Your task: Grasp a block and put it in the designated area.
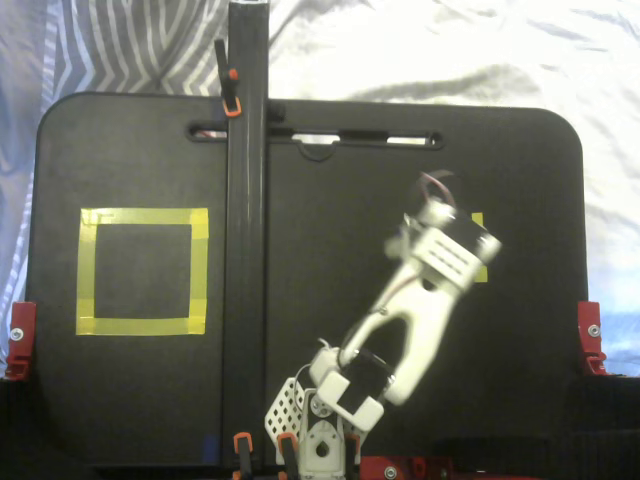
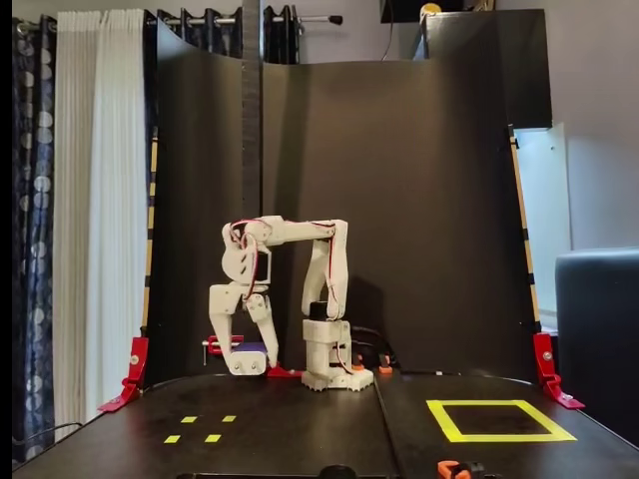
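In a fixed view from the front, my gripper [image 2: 248,361] points down and is shut on the dark-blue block [image 2: 251,349], holding it above the board, over the left part. The prongs show. The designated area is a yellow tape square, at the right in that view [image 2: 446,419] and at the left in a fixed view from above [image 1: 200,270]. In the view from above the gripper [image 1: 432,212] is at the right, far from the square, and the arm hides the block.
Several tiny yellow tape squares [image 2: 200,429] lie on the black board below the gripper; the arm partly covers them from above [image 1: 479,220]. A black vertical post [image 1: 246,200] crosses the view from above. Red clamps [image 1: 590,335] hold the board's edges. The arm's base [image 2: 334,369] stands at the back.
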`<state>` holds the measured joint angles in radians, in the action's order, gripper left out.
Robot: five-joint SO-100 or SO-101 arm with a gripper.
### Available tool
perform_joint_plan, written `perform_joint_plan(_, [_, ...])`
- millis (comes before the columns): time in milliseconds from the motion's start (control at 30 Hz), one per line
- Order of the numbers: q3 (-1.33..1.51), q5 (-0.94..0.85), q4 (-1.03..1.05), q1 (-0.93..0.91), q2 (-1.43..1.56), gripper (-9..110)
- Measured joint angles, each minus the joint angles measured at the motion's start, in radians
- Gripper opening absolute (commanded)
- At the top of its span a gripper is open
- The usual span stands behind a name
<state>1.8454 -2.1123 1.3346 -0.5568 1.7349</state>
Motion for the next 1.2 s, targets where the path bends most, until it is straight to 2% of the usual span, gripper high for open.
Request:
perform_joint_plan(500, [0.011,0.534,-0.064,0.463,0.0,20])
perform_joint_plan(1200, [0.011,1.066,-0.107,1.04,-0.064,20])
